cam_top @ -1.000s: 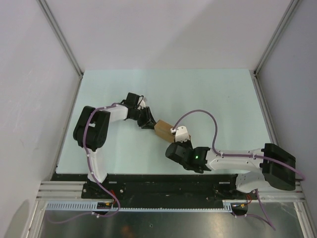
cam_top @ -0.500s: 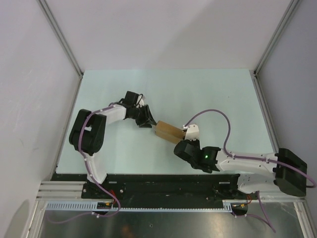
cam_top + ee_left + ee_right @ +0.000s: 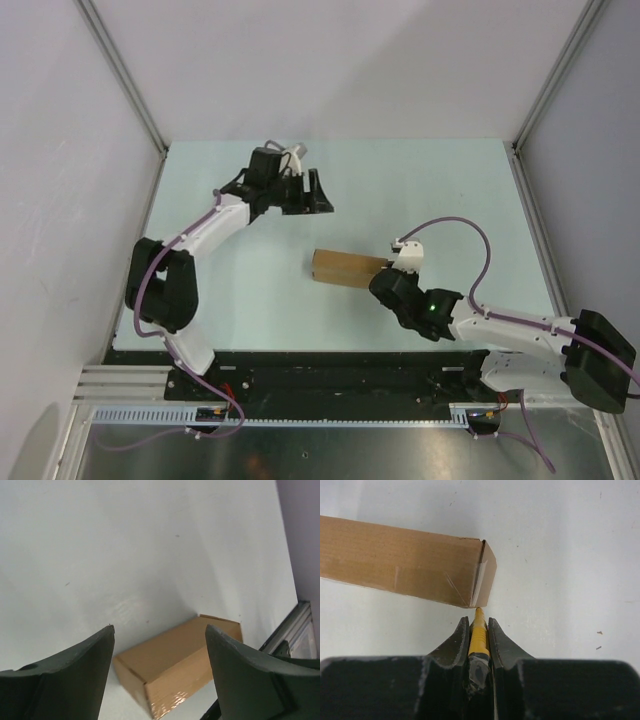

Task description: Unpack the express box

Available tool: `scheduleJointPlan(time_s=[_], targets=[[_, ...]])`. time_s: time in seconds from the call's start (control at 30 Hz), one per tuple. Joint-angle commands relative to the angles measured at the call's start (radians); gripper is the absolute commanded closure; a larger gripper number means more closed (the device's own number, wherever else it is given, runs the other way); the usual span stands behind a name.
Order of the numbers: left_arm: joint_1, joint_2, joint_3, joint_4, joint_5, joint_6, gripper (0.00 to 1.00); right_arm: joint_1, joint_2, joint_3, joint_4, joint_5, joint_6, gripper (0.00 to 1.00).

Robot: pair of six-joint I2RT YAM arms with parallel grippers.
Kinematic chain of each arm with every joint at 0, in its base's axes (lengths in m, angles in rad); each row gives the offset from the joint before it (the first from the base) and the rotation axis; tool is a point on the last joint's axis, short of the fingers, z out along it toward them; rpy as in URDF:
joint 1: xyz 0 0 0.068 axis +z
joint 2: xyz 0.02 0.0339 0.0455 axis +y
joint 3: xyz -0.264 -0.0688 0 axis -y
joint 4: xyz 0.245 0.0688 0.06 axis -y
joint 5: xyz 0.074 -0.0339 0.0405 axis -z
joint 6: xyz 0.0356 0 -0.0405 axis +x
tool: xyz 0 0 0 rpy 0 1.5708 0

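The pale worktop (image 3: 450, 190) carries only one loose thing, the box (image 3: 345, 266), and it lies flat near the middle with its long side running left to right.

The biggest change is in the left arm (image 3: 215, 225). A second ago it was pressed against the left end of the box. Now it has lifted up and back toward the far side, well apart from the box. Its pincer (image 3: 159, 628) stands wide apart and holds nothing, and its wrist view looks back at the box from a distance.

The right arm (image 3: 500, 325) has stretched further to the right along the near side. It has kept its working end at the right end of the box. The box has turned a little in that time and sits squarer to the worktop's edges than before.

The right pincer (image 3: 478, 622) is clamped on a slim yellow knife (image 3: 478, 632), which points at the near corner of the box's right end. I cannot tell whether the tip touches the cardboard or stops just short.

The flaps are shut and clear tape wraps that right end, so I judge the unpacking has not really begun. With the left arm off, nothing braces the box. I expect any push from the knife to slide the box leftward instead of cutting the tape.
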Motion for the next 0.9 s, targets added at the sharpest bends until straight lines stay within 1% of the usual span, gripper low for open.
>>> scheduleJointPlan(time_s=[0.0,0.1,0.2,0.3,0.4,0.5,0.6,0.63,0.73,0.83,0.87], targets=[[-0.094,0.046,0.084,0.011,0.094,0.143,0.21,-0.025,0.009,-0.007,0.074,-0.005,0.035,1.00],[-0.140,0.060,0.082,0.011,0.102,0.191,0.20,-0.074,0.014,-0.010,0.115,-0.038,0.021,1.00],[-0.163,0.045,0.056,0.012,0.113,0.231,0.20,-0.128,0.025,-0.012,0.170,-0.076,-0.003,1.00],[-0.193,0.027,0.029,0.019,0.168,0.272,0.21,-0.185,0.035,-0.012,0.221,-0.128,-0.026,1.00],[-0.230,0.004,0.000,0.019,0.139,0.313,0.19,-0.226,0.038,-0.012,0.256,-0.168,-0.055,1.00],[-0.250,0.005,-0.014,0.023,0.140,0.332,0.17,-0.249,0.023,-0.013,0.253,-0.199,-0.072,1.00],[-0.273,0.002,-0.024,0.023,0.081,0.369,0.17,-0.260,-0.009,-0.013,0.233,-0.225,-0.094,1.00],[-0.281,-0.001,-0.025,0.023,0.041,0.378,0.17,-0.272,-0.018,-0.013,0.227,-0.240,-0.103,1.00],[-0.315,-0.019,-0.028,0.025,-0.020,0.418,0.17,-0.281,-0.080,-0.013,0.204,-0.312,-0.088,1.00],[-0.359,-0.035,-0.034,0.028,-0.103,0.479,0.17,-0.281,-0.139,-0.013,0.138,-0.331,-0.055,1.00],[-0.385,-0.035,-0.034,0.028,-0.166,0.513,0.16,-0.283,-0.165,-0.013,0.100,-0.329,-0.046,1.00]])
